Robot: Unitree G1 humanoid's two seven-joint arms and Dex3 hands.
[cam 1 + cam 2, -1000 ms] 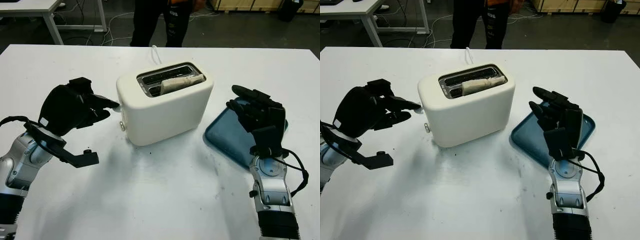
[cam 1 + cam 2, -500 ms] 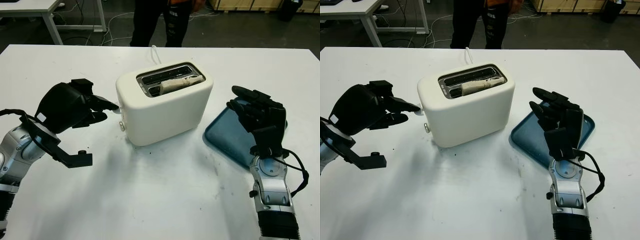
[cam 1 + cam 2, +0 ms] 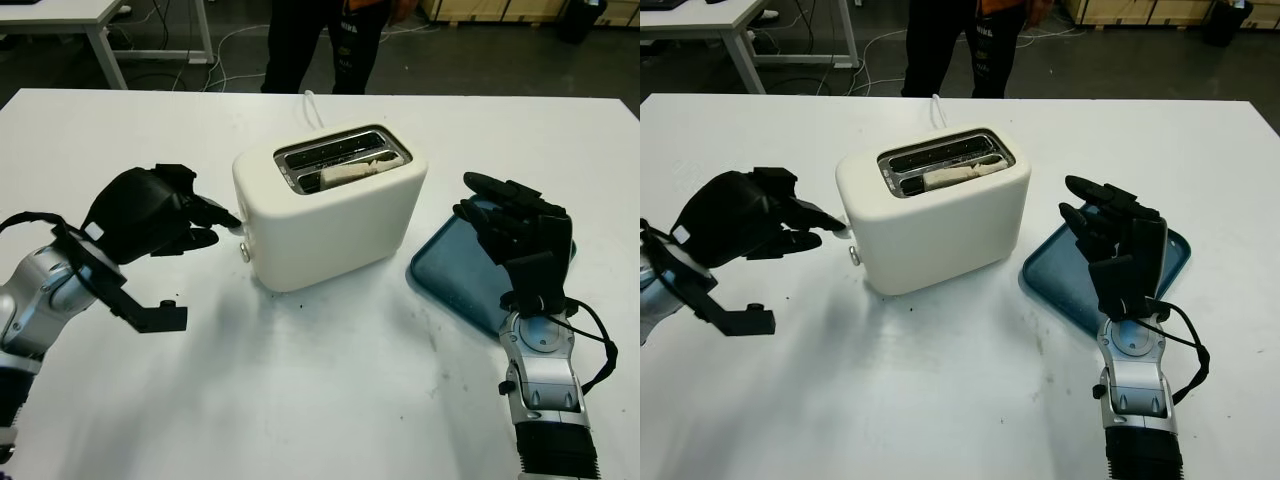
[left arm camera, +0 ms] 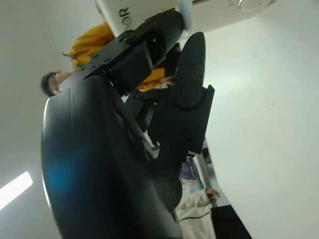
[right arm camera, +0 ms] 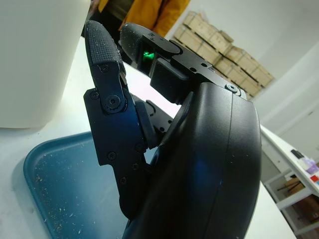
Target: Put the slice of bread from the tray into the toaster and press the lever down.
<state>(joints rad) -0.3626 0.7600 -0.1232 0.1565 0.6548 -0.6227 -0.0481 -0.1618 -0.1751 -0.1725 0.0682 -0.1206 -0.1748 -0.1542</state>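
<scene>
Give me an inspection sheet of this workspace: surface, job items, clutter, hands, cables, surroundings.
Surface: white table, a few dark specks.
Job's things: bread slice sits low in the front slot of the white toaster; blue tray holds only crumbs.
Clutter: nothing seen.
Hands: left hand fingertips at the toaster's lever end; right hand open above the tray.
Cables: white cord behind the toaster; floor cables beyond.
Surroundings: a person standing past the table; another table.

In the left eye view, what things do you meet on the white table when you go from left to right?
Black left robot hand → cream-white two-slot toaster holding a pale slice of bread → black right robot hand, above the dark blue plastic tray.
</scene>
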